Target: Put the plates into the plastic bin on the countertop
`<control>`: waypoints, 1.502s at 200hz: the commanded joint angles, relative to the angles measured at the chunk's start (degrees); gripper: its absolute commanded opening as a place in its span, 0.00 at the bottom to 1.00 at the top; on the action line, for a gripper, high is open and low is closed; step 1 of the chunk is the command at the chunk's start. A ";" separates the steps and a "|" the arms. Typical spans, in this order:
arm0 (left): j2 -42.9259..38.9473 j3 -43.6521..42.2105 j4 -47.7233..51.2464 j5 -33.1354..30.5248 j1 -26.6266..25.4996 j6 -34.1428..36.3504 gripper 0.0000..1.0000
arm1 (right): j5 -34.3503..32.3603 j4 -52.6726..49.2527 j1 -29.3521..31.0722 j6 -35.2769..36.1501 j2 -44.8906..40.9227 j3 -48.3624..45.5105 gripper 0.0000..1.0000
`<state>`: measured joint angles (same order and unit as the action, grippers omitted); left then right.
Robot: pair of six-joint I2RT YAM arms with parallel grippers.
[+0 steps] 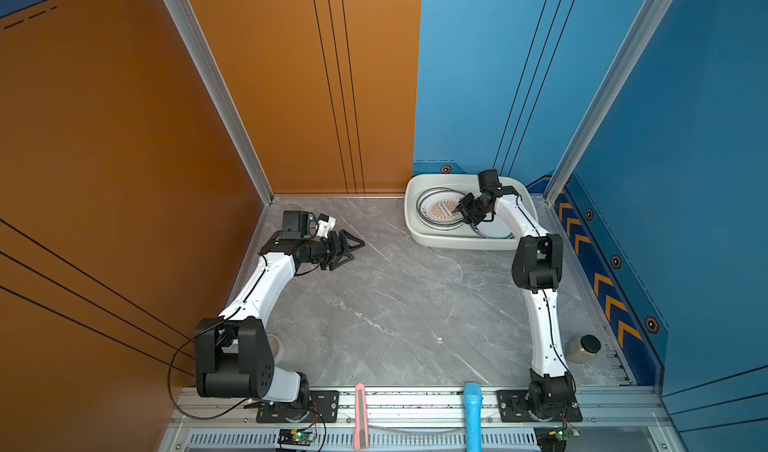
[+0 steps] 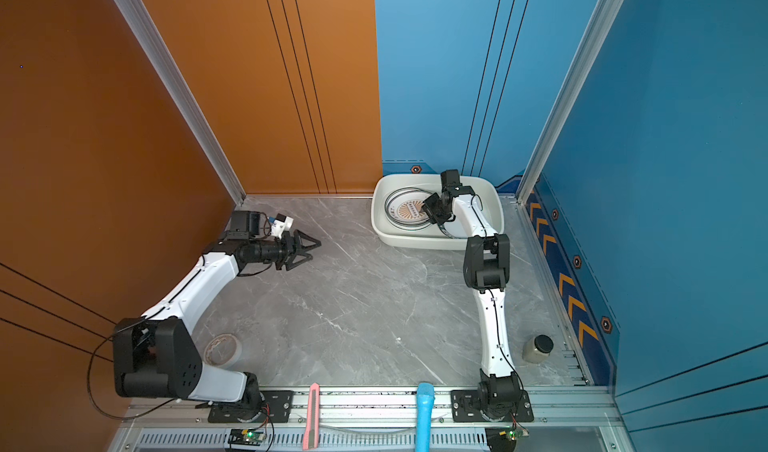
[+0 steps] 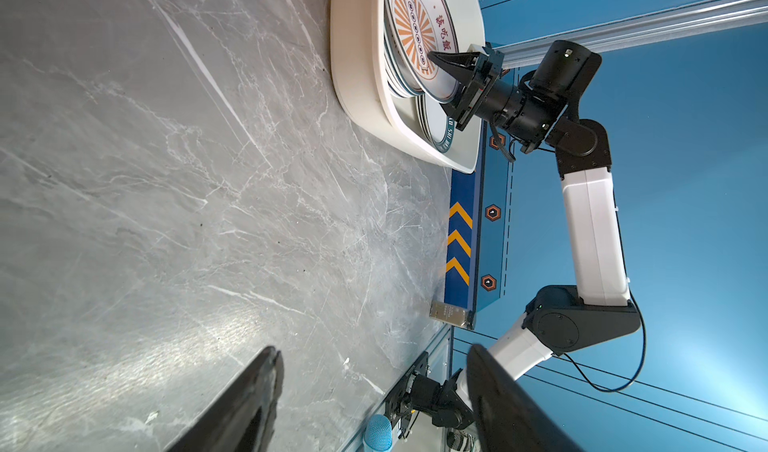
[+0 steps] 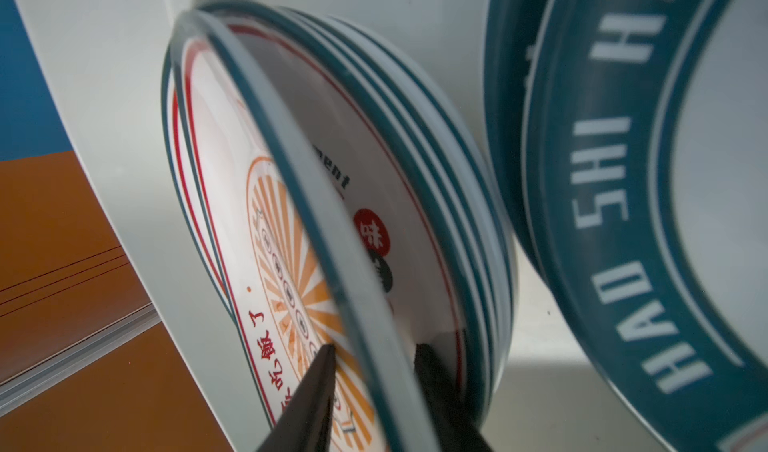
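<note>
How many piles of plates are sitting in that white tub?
2: one topped by the sunburst plate, and a green-rimmed pile beside it, mostly hidden under the right arm.

This was a robot test cell dressed as a kitchen corner, not a real home. The left arm [image 1: 266, 279] and right arm [image 1: 546, 329] were bolted to a ribbed aluminium rail [image 1: 415, 404] well behind both jaws, where a bare circuit board [image 1: 296, 434] glowed green. Printed orange panels [image 1: 104, 138] and blue panels [image 1: 685, 138] in aluminium framing [image 1: 216, 88] walled the marble-patterned counter [image 1: 395, 304] beneath the jaws.
</note>
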<state>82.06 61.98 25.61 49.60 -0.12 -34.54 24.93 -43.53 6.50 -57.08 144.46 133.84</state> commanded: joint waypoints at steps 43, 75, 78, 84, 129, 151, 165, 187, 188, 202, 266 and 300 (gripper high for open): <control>-3.06 -2.56 1.46 0.43 1.08 1.85 0.72 | -6.60 -8.65 -0.29 1.68 -2.54 1.13 0.61; -3.49 -2.56 1.46 -0.18 1.17 1.88 0.72 | -7.39 -9.87 -1.31 3.09 -5.16 1.14 0.67; -3.64 -2.56 1.46 -0.25 1.17 1.89 0.72 | -7.37 -9.94 -1.45 3.18 -5.50 1.15 0.67; -3.73 -2.58 1.42 -0.44 1.25 1.85 0.72 | -7.33 -10.01 -1.61 3.33 -6.11 1.11 0.67; -5.45 -4.23 1.45 -4.63 1.52 2.32 0.72 | -7.70 -10.68 -3.56 5.14 -12.03 1.08 0.67; -6.31 -4.36 1.29 -9.34 2.08 3.16 0.72 | -8.97 -12.80 -4.93 8.38 -15.53 0.82 0.68; -7.51 -4.71 0.53 -14.39 2.46 3.89 0.74 | -10.91 -13.94 -5.68 12.14 -18.53 -0.35 0.68; -10.94 -6.08 0.12 -28.69 2.33 6.67 0.77 | -17.13 -13.96 -6.49 20.14 -25.19 -6.32 0.73; -11.08 -6.21 0.00 -29.39 2.41 6.72 0.78 | -17.47 -13.96 -6.50 20.51 -26.12 -6.67 0.73; -13.68 -9.46 -4.86 -35.88 2.56 8.23 0.82 | -21.69 -13.18 -6.76 25.29 -31.75 -12.32 0.75; -14.19 -22.00 -23.87 -58.80 1.56 16.25 0.98 | -34.85 9.02 -10.11 36.56 -59.05 -53.53 1.00; -8.20 -27.44 -36.76 -59.63 0.13 22.59 0.98 | -44.98 20.27 -11.24 37.77 -68.34 -71.87 1.00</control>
<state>71.20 39.42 2.02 -5.13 1.10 -19.05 -9.93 -35.40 -3.86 -22.37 80.84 70.94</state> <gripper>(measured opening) 0.979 0.996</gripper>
